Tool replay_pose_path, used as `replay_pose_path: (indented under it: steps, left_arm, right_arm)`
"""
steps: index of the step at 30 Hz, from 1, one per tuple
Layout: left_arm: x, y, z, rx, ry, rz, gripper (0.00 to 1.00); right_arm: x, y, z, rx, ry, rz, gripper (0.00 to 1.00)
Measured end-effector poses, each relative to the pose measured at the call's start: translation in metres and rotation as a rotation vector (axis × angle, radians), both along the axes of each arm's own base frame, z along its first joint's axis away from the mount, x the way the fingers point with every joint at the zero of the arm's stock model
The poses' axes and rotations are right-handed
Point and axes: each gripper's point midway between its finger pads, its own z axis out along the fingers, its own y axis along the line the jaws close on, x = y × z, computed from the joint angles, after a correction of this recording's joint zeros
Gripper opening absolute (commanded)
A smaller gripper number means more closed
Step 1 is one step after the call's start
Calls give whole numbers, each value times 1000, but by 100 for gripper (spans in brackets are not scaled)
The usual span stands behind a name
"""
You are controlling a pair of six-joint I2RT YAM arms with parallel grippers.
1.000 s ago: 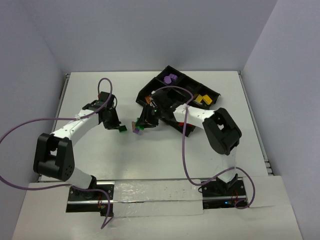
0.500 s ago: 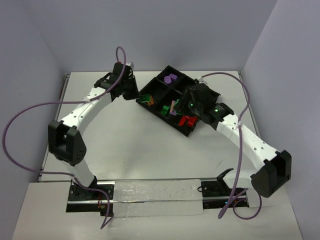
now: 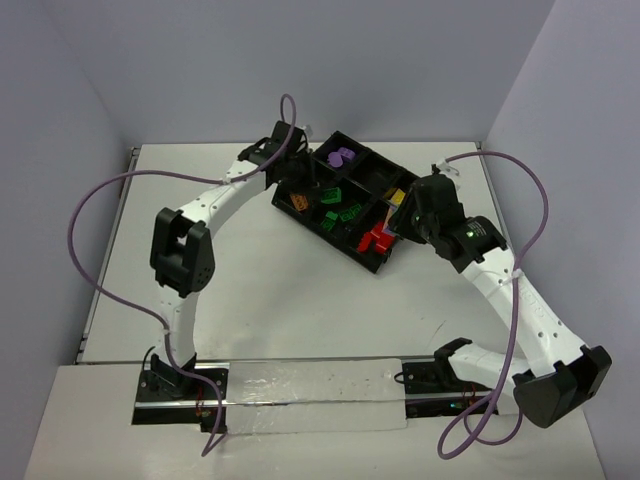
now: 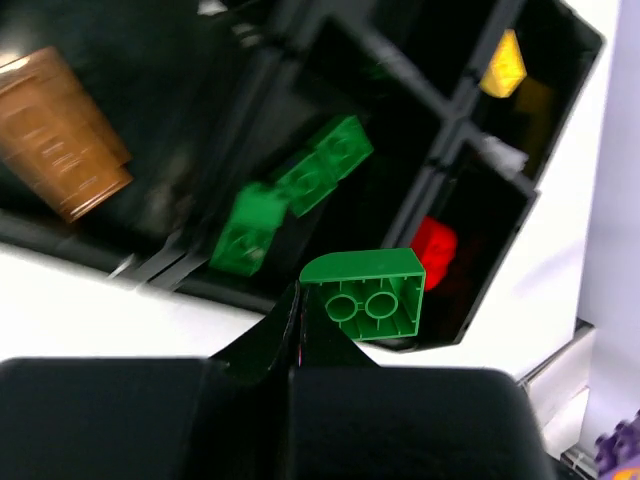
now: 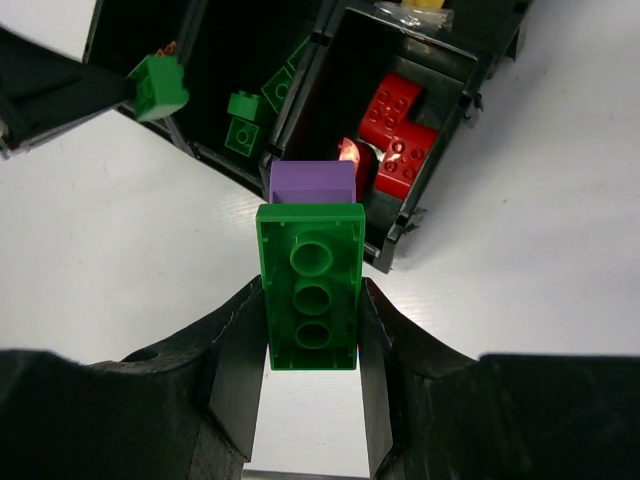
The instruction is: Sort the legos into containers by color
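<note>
Since the last frame both grippers have swung to the tray. I find the left gripper clamped on a green brick at the tray's left end. The right gripper pinches a green plate just beside the tray, with a purple brick stuck on. If I drop the pair together, one colour lands misfiled.

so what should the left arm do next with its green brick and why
Probably ease the left gripper over the green legos in the tray and open it: it is shut on a green brick that hangs above the tray, close beside them.
</note>
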Motion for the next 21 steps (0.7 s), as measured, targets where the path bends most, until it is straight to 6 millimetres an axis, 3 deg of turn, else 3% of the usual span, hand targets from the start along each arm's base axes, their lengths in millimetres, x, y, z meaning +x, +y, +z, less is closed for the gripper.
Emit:
replay_pose_path:
  steps: [3,7,9,16,19,21]
  left_arm:
    - [1,-17,-7,-12,14,-15,38]
    - [3,-23,-19,-3,34,-9,71]
    - [3,-22,-22,1,44,1,79]
    - [-3,-12,-13,9,35,-6,74]
    - [-27,2,6,-56,33,-57,73]
    - [-50,25,25,-145,40,-89,73]
  right_arm:
    - [-2,-2,-2,-10,11,-1,0]
    - [-4,-3,-3,-17,17,1,0]
    - [-5,-3,-3,-19,16,3,0]
    - [-6,10,1,25,11,70,0]
    - [-3,34,8,111,-2,173,0]
    - [0,56,15,192,-13,262,0]
